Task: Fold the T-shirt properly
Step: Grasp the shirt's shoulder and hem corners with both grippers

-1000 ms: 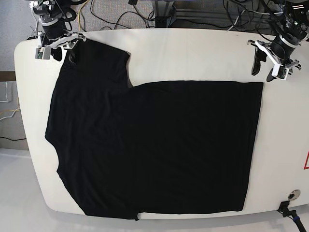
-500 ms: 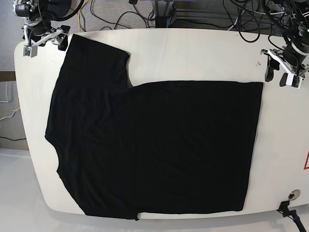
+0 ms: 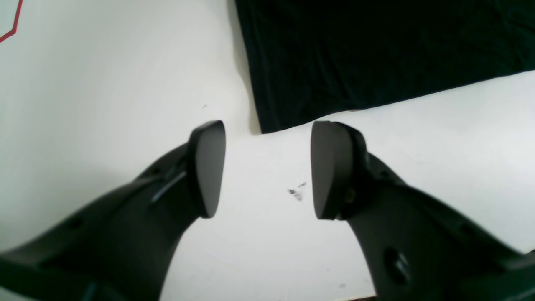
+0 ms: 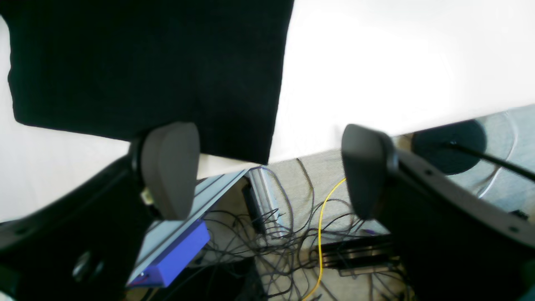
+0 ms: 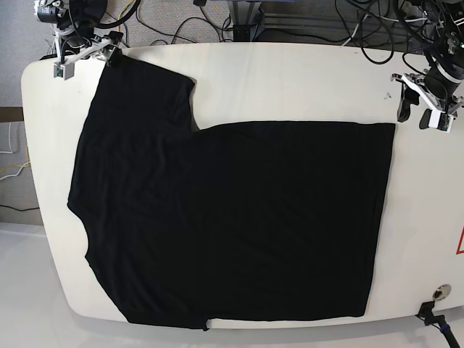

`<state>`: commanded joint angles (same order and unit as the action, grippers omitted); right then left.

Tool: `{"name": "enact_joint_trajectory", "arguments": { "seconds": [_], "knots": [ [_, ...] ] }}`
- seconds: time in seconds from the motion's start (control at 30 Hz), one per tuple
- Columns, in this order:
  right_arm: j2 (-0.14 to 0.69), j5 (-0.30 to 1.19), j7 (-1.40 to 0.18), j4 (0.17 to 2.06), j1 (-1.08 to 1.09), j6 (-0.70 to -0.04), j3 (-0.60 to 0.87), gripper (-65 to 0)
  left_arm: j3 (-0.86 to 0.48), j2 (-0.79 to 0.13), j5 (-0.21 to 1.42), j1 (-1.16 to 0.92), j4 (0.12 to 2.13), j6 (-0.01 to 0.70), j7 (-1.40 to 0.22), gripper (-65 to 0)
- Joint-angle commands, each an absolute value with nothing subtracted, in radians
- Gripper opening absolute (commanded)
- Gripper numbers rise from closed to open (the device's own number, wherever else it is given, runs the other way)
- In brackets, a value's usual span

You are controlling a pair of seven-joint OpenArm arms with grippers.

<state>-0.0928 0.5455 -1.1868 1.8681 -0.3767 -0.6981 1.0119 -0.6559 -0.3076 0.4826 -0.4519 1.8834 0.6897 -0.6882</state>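
Approach marks this moment: the right [image 5: 85,56] tool is moving back in toward the T-shirt [image 5: 232,217] while the left stays off to the side, both tools' jaws spread and empty, the shirt flat on the table [image 5: 290,80], unfolded.

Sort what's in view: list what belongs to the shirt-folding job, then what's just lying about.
Job:
T-shirt
left gripper, open
right gripper, open
table

Lying about:
cables
yellow cable
blue block

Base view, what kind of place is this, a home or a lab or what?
Probably a robotics lab, not a home: two open grippers, left and right, flank a white table with a black T-shirt spread flat, and loose cables sprawl on the floor behind.
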Motion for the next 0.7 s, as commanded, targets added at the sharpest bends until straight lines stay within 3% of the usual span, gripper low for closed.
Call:
{"name": "enact_joint_trajectory", "arguments": {
  "seconds": [0.7],
  "knots": [
    [-0.134, 0.553, -1.187, 1.836, -0.378, -0.698, 0.937, -14.0, -0.654, -0.311, 0.483, -0.455, 1.883, 0.690, -0.688, -34.5]
  ]
}}
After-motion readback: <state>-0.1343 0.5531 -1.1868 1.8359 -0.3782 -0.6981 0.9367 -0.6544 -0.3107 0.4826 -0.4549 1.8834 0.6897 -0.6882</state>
